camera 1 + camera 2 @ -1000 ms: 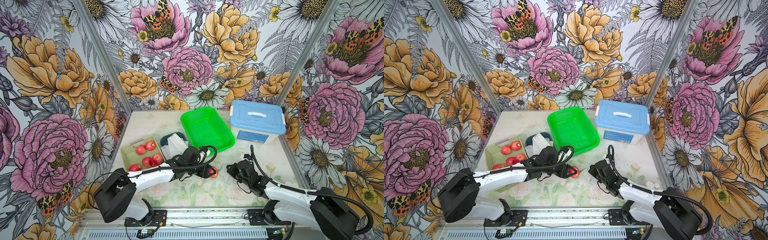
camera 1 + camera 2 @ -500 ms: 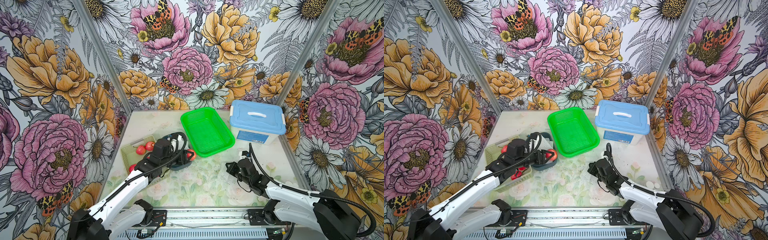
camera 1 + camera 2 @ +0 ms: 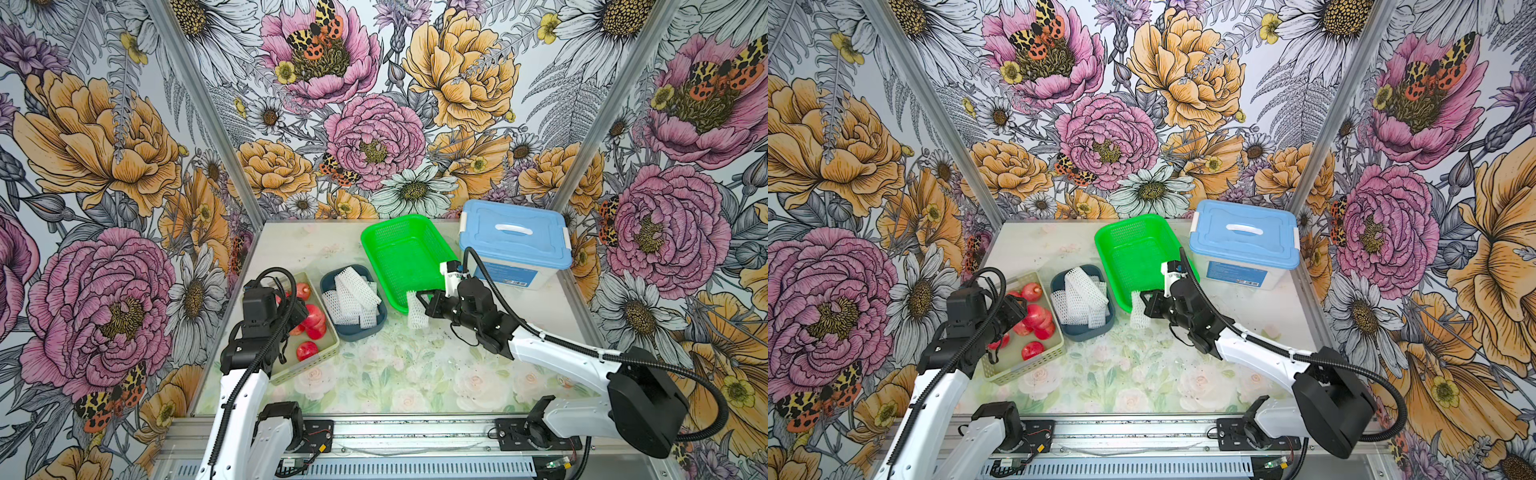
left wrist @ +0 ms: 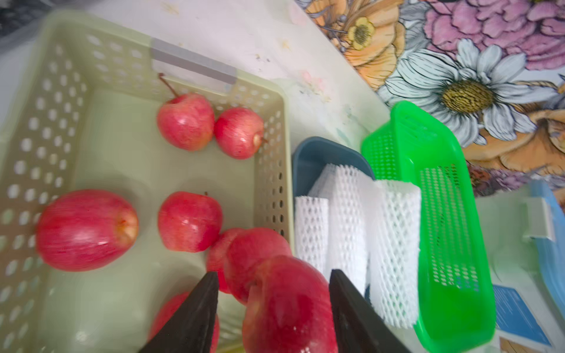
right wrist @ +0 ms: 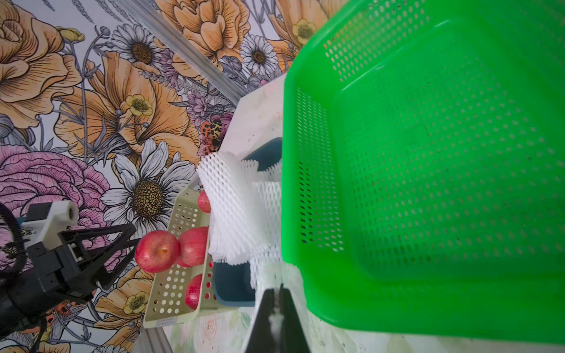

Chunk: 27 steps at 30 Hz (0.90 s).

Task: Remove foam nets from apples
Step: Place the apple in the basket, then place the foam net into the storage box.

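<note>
My left gripper hangs over the beige basket, shut on a bare red apple. In the left wrist view that apple fills the space between the black fingers. Several more bare apples lie in the basket. My right gripper is shut on a white foam net that hangs down by the green basket's near corner. The right wrist view has the net pinched between the closed fingers. Several empty foam nets are piled in the dark blue bin.
The green mesh basket stands behind the right gripper with nothing in it. A white box with a blue lid is at the back right. Beige basket, blue bin and green basket stand close together in a row. Floral walls close off three sides.
My left arm has swung from the table's middle to the left, carrying the apple over the beige basket. The right gripper has moved back and left with the net to the green basket's corner.
</note>
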Each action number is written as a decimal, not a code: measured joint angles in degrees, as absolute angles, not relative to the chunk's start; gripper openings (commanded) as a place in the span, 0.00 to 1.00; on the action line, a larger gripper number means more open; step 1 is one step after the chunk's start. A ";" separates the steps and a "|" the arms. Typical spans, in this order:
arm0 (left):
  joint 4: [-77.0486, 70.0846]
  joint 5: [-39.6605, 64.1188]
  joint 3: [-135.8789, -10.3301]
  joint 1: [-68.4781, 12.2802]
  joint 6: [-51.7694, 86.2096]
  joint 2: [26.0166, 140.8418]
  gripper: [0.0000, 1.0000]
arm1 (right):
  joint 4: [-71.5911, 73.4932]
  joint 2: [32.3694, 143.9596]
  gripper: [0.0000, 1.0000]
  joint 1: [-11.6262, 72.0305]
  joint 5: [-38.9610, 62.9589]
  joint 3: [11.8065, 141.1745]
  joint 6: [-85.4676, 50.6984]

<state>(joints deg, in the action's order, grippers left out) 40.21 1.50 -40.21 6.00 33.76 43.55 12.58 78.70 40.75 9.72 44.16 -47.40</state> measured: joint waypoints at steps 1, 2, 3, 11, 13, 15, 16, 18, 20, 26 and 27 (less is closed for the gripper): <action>40.56 0.58 -40.27 7.05 33.76 44.07 0.59 | 12.86 81.21 0.00 41.06 11.18 47.00 -46.96; 40.77 -0.34 -40.29 7.88 33.71 44.69 0.59 | 13.21 83.61 0.00 41.39 12.58 49.69 -46.70; 40.84 -0.91 -40.34 8.51 33.71 45.23 0.59 | 13.52 85.58 0.00 41.65 13.69 51.90 -46.52; 41.12 -2.15 -41.58 12.60 32.42 48.51 0.68 | 14.39 98.13 0.00 44.34 20.82 65.65 -45.08; 41.15 -2.11 -42.19 12.95 31.88 48.62 0.75 | 13.78 99.85 0.00 44.73 21.80 67.64 -44.58; 40.88 -1.30 -42.59 13.30 31.18 48.88 0.82 | 12.58 101.08 0.00 44.97 22.41 69.25 -43.72; 40.49 -0.08 -42.61 13.63 30.89 49.06 0.84 | 11.64 101.67 0.00 45.32 22.44 70.19 -43.07; 39.51 3.40 -42.61 14.17 30.46 49.84 0.89 | 9.85 102.65 0.00 46.13 22.26 71.81 -41.67; 38.26 7.11 -42.63 14.28 29.91 51.09 0.94 | 8.12 103.46 0.00 46.89 21.98 73.17 -40.23; 36.99 18.79 -45.21 14.44 27.81 55.51 0.99 | 2.85 107.79 0.00 50.04 19.49 79.88 -35.70; 36.88 20.43 -45.74 14.44 27.49 55.64 0.99 | 2.24 108.66 0.00 50.52 18.72 80.90 -34.87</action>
<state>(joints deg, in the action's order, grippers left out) 36.88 20.43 -45.74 14.44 27.49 55.64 2.24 108.66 50.52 18.72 80.90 -34.87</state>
